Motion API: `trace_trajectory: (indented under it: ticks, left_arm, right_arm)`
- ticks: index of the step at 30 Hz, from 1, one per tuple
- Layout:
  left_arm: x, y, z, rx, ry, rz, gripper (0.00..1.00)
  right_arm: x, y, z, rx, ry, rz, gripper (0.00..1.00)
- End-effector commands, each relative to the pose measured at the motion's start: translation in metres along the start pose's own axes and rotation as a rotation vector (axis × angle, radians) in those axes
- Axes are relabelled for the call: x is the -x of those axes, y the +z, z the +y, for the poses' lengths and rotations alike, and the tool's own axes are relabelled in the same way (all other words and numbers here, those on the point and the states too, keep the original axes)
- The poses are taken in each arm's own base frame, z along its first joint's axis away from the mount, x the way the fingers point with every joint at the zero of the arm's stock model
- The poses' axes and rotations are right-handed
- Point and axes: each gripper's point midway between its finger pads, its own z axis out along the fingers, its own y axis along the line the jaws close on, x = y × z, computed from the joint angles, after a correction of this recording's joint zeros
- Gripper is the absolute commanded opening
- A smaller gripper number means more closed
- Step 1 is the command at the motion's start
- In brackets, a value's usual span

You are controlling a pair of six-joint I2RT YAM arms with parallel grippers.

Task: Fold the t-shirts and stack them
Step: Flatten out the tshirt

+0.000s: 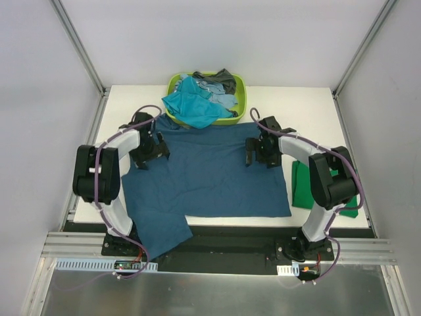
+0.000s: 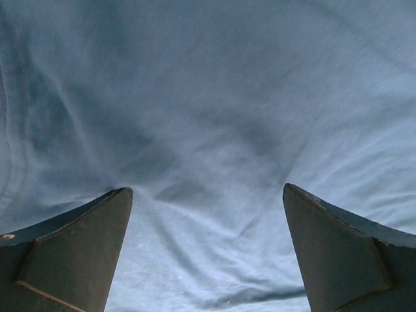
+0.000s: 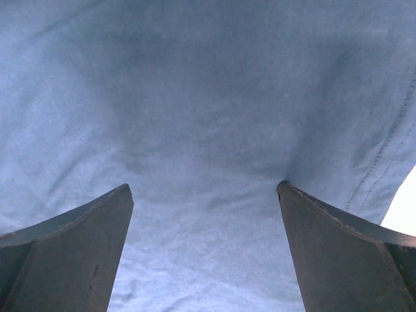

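Left gripper (image 1: 150,150) is spread wide, gripping nothing, tips down on the dark blue t-shirt (image 1: 210,178) near its far left corner. Right gripper (image 1: 258,150) is just as wide, tips on the same shirt over at the far right. That shirt lies spread across the white table (image 1: 309,108), with its near left corner hanging off the front edge. The green t-shirt (image 1: 301,187) lies flat at the right edge beside the right arm. The teal t-shirt (image 1: 191,106), light blue t-shirt (image 1: 222,100) and dark grey t-shirt (image 1: 222,79) are heaped in the lime basket (image 1: 173,83) at the back
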Motion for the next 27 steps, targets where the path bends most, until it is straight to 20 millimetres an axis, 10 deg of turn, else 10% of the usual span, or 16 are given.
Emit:
trace_trajectory:
  ticks: [1, 7, 13, 18, 27]
  left_arm:
    - [0.052, 0.022, -0.025, -0.022, -0.010, -0.063, 0.99]
    - [0.102, 0.035, -0.058, -0.062, 0.024, -0.075, 0.99]
    - [0.124, -0.030, -0.084, -0.174, 0.093, -0.186, 0.99]
    - [0.052, -0.071, -0.041, -0.117, 0.035, -0.220, 0.99]
    - [-0.105, -0.074, 0.061, 0.093, -0.187, -0.109, 0.99]
  right_arm:
    - [0.033, 0.012, -0.019, -0.040, 0.060, -0.024, 0.97]
    - [0.083, 0.015, -0.038, -0.076, 0.069, -0.048, 0.97]
    - [0.102, -0.022, -0.027, -0.019, 0.048, -0.133, 0.97]
    - [0.073, -0.059, -0.019, 0.030, 0.081, -0.215, 0.96]
    - [0.002, -0.077, -0.032, 0.031, 0.210, -0.233, 0.96]
